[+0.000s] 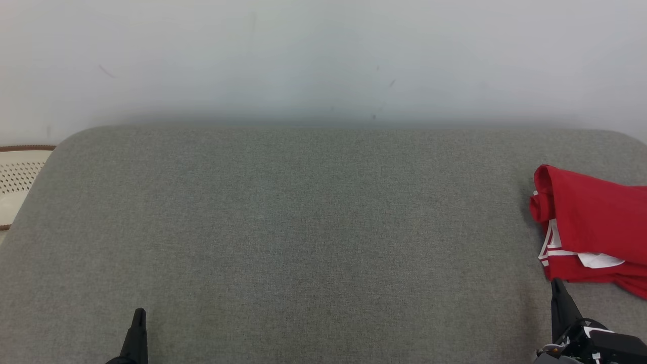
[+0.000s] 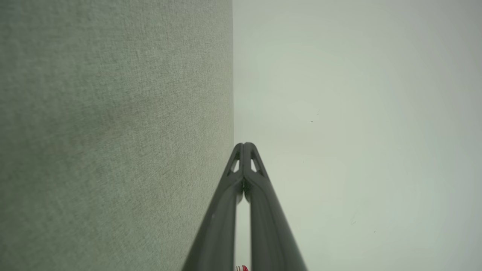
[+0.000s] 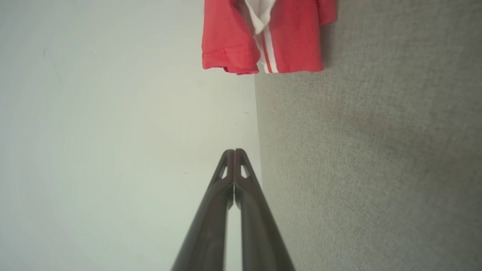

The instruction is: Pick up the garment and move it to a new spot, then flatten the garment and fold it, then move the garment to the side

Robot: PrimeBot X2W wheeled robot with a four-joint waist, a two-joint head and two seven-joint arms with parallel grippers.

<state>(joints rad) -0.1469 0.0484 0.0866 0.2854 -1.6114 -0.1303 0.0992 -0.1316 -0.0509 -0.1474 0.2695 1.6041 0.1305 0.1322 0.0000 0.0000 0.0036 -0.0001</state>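
Grey woven fabric covers the broad padded surface (image 1: 303,242) under both grippers, running ahead of their fingertips to a rounded far edge. Beyond that edge, straight ahead of both tools, stands a pale wall (image 1: 323,60) with a few faint scuffs.

A red garment (image 1: 591,222) with white stripes and a white inner patch lies bunched on the surface ahead of the right gripper (image 1: 557,283) and slightly to its outer side. In the head view, the hem nearest the gripper sits close in front of the fingertips. In the right wrist view the garment (image 3: 293,37) is beyond the tips with bare fabric between, so the two are apart. The cloth is loosely folded over itself, with one rolled edge turned towards the middle of the surface.

Far out on the outer side of the left gripper (image 1: 138,316), past the corner of the surface, is a cream perforated basket (image 1: 17,177) with a brown rim.

Both grippers hang low over the near part of the surface, well apart from each other, fingers pointing towards the wall. The right gripper's two dark fingers are pressed together at the tips and hold nothing. The left gripper's fingers meet at the tips as well and are also empty. The garment is well away from the left gripper, across the surface on its inner side.
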